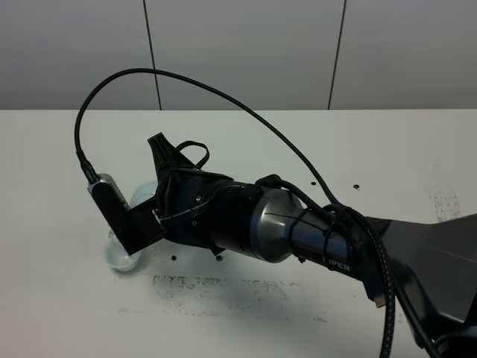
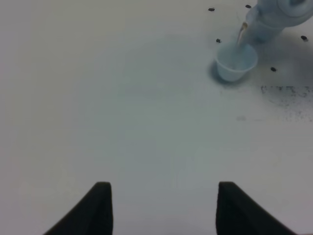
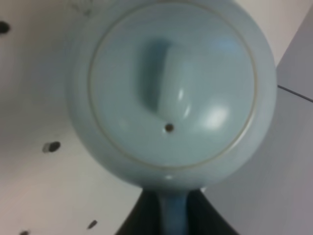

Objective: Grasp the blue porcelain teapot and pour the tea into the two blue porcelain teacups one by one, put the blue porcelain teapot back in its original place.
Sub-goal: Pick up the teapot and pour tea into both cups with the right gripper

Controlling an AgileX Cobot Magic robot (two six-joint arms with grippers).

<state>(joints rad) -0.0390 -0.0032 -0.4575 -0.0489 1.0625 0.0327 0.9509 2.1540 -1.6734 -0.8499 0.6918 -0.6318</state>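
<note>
White lettering (image 1: 337, 265) on the right arm (image 1: 276, 224) is reading "IPER", its start hidden behind a cable; no other writing is showing. One teapot (image 3: 171, 98), one teacup (image 2: 236, 61) and two grippers are appearing. The right gripper (image 3: 173, 220) is clamping the teapot's loop handle between its dark fingers, holding the pot tipped just above and beside the teacup. The left gripper (image 2: 164, 191) is hanging well away from the teacup over the bare table (image 2: 122, 98), its two fingers standing wide apart with nothing between them. Only the left wrist view is showing a thin brown stream of tea (image 2: 240, 33) running from the spout into the teacup, with five small dark dots (image 2: 273, 69) lying around it. The high view is hiding most of the teapot behind the arm, leaving a pale sliver right over the teacup. The right wrist view is giving the lid (image 3: 171, 54) close up, with its knob and one vent hole, but not the teacup.
</note>
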